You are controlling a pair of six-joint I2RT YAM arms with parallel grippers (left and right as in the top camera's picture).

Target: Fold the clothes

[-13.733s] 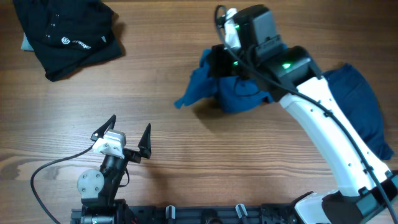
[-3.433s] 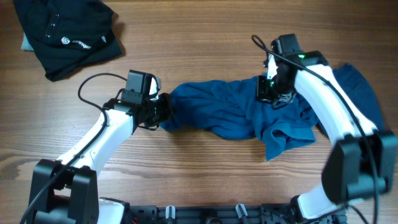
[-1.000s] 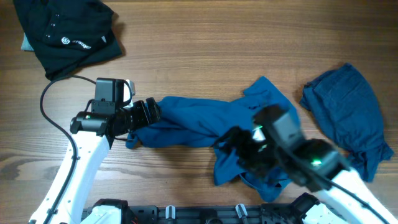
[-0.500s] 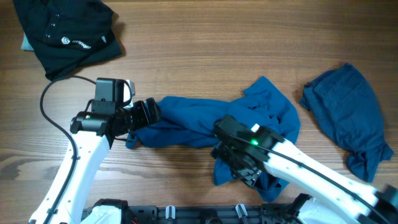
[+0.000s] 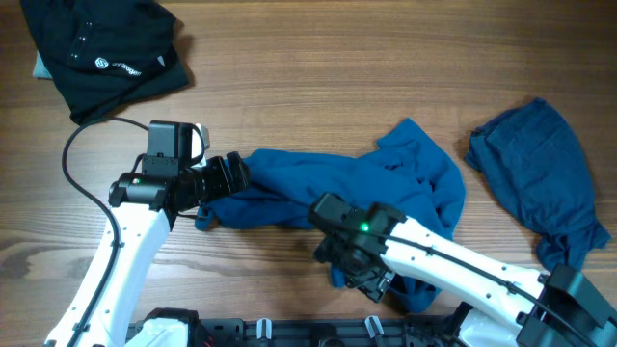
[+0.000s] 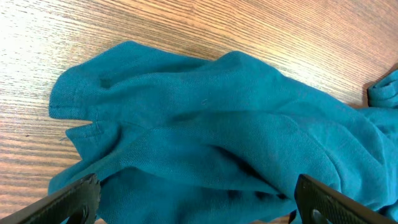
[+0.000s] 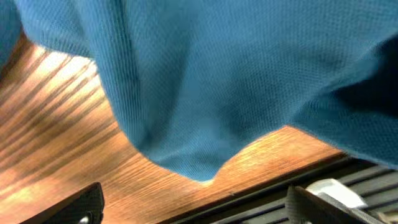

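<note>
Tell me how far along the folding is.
Nothing is folded yet. The mid-blue shirt lies crumpled between both arms; left gripper and right gripper are open at its edges. The darker blue garment lies rumpled at the right, not yet handled.

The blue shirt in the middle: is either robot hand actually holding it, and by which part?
Neither seems to hold it: the left gripper is open at the mid-blue shirt's left end, the right gripper open at its lower edge.

White arm links (image 5: 453, 262), black joints (image 5: 159, 183), black cable (image 5: 67, 154)
</note>
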